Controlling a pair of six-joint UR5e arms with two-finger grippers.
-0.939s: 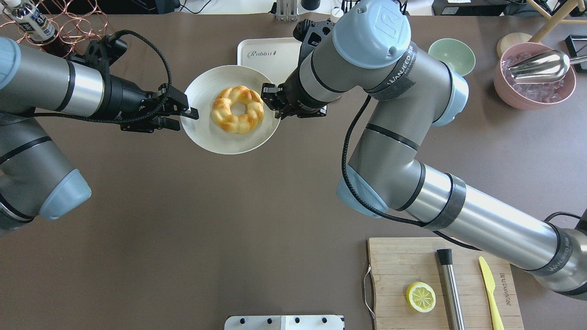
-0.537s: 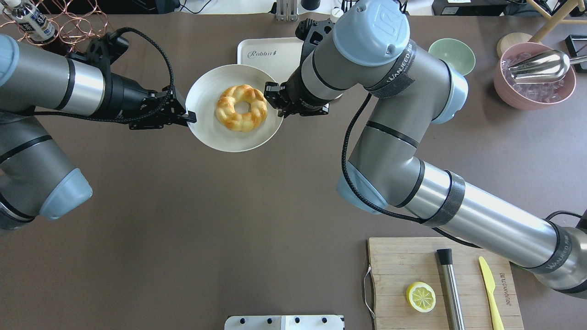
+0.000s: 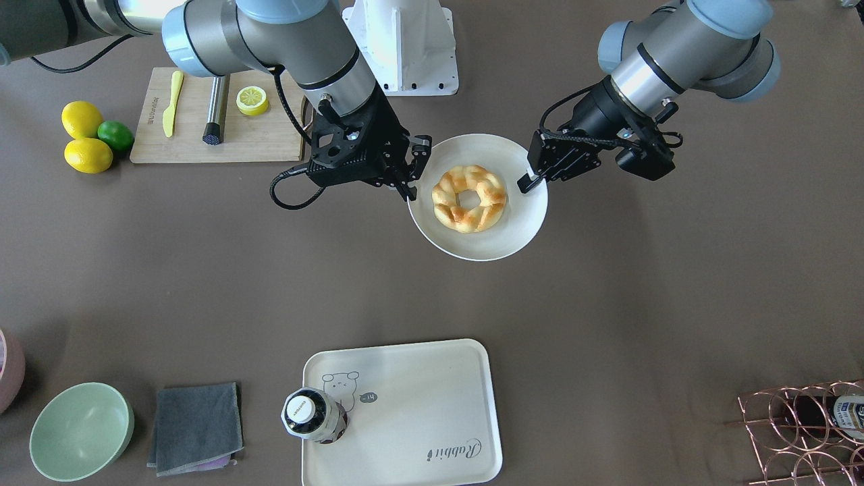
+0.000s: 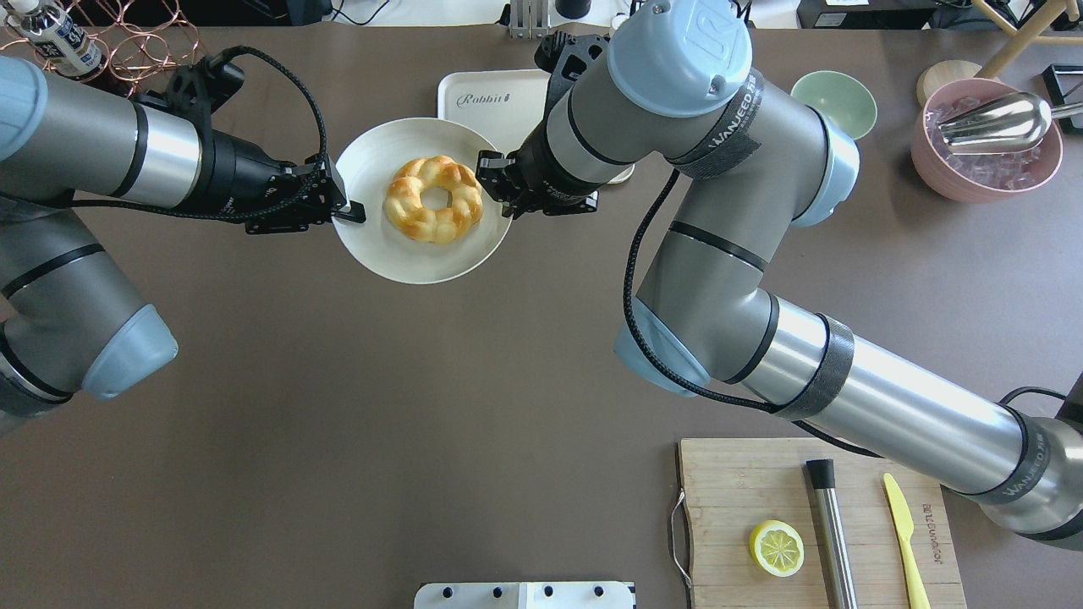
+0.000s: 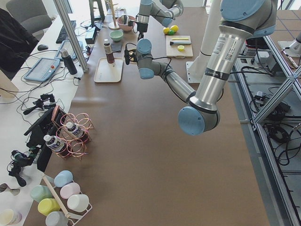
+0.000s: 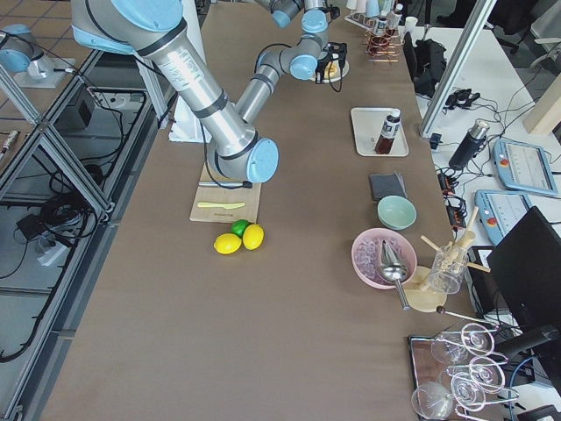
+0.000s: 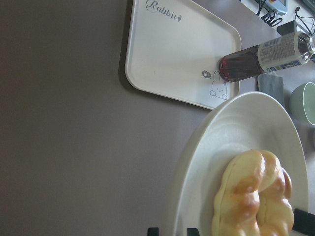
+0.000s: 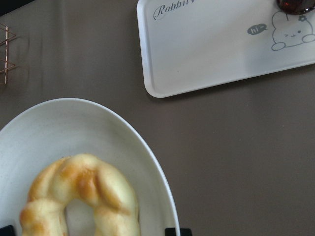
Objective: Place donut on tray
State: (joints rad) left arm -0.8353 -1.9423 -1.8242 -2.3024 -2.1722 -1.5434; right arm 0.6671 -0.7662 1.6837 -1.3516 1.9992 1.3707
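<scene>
Donut (image 4: 434, 200) location: flat on the round plate (image 4: 372, 249), not on the tray (image 3: 418, 398).
Left gripper (image 4: 349, 211): closing on the plate's rim.
Right gripper (image 4: 501, 186): clamped on the opposite rim.
Relation you work from: the donut lies just beside the right gripper, on its left-arm side. The tray sits well beyond the plate, away from the robot.
Obstruction: a bottle (image 3: 310, 415) stands on one tray corner.

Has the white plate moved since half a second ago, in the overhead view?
Yes, slightly: the plate has shifted toward the view's left, judged against the tray behind it, carrying the donut along.
</scene>
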